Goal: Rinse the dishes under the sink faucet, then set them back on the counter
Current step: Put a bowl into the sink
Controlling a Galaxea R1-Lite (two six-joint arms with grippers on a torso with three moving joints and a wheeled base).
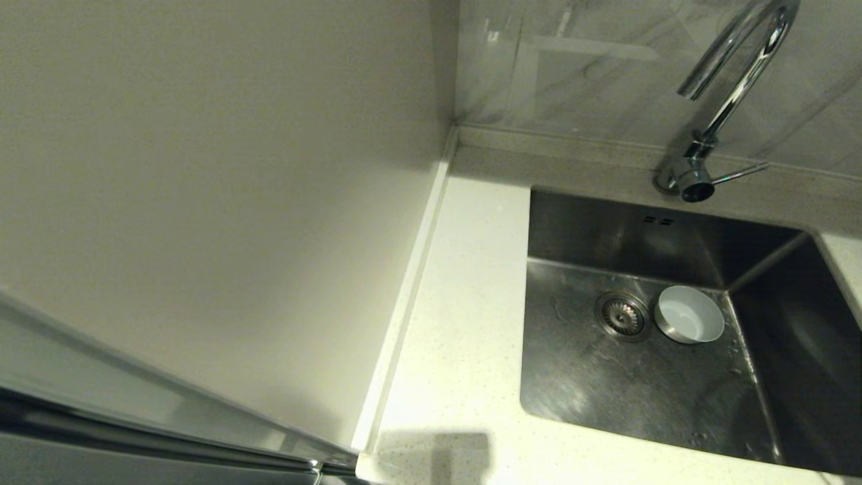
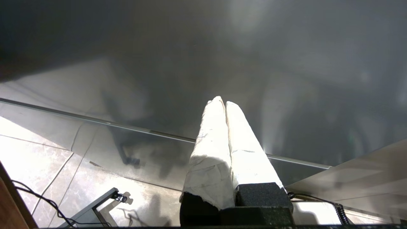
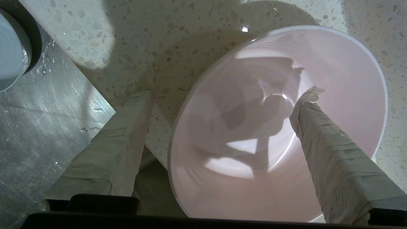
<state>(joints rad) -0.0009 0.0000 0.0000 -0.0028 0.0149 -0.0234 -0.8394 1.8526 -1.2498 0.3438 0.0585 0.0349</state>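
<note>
**Dishes, sink and grippers: present holdings**

Pink bowl: upright on the speckled counter, close to the sink's edge, filling the centre and right of the right wrist view; seen in no other view. Right gripper: fingers spread wide, one finger over the bowl's inside, the other outside its rim above the counter edge; whether either touches the bowl cannot be told. Grey-blue bowl: upright on the sink floor, right of centre in the head view, just beside the drain strainer. Faucet: upper right of the head view, behind the sink. Left gripper: parked off the counter over a tiled floor, fingers pressed together, holding nothing.
</note>
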